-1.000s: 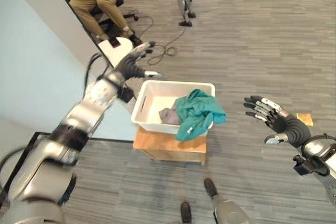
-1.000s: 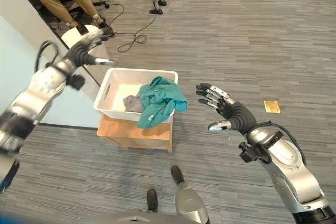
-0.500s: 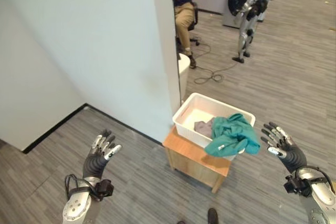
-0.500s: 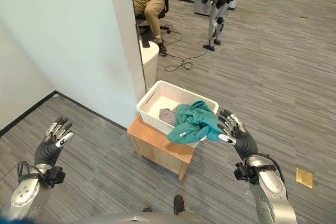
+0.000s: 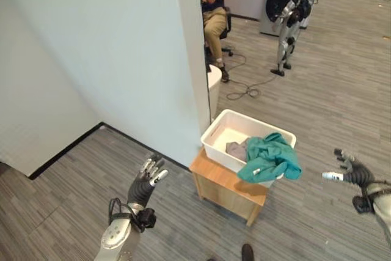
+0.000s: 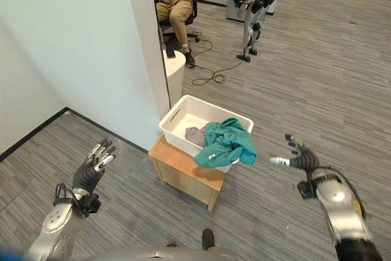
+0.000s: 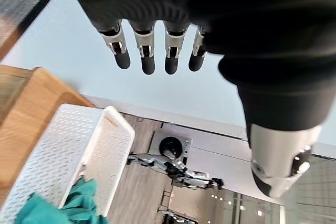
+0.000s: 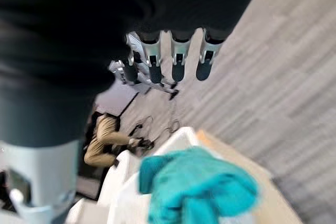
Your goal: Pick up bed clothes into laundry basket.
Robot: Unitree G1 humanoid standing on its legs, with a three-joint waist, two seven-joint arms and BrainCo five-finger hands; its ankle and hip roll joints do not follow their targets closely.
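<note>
Teal cloth (image 5: 269,158) draped over basket (image 5: 221,134)

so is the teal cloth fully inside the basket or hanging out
Hanging out: the teal cloth drapes over the white basket's near rim, beside a grey cloth inside.

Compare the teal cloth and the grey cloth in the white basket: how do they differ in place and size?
The teal cloth hangs over the rim of the white basket, on the side nearer the right hand; the grey cloth lies wholly inside, on the bottom. The teal cloth looks much larger and partly covers the grey cloth. Both are crumpled, and neither hand touches them: the left hand is raised with straight fingers, away from the basket.
</note>
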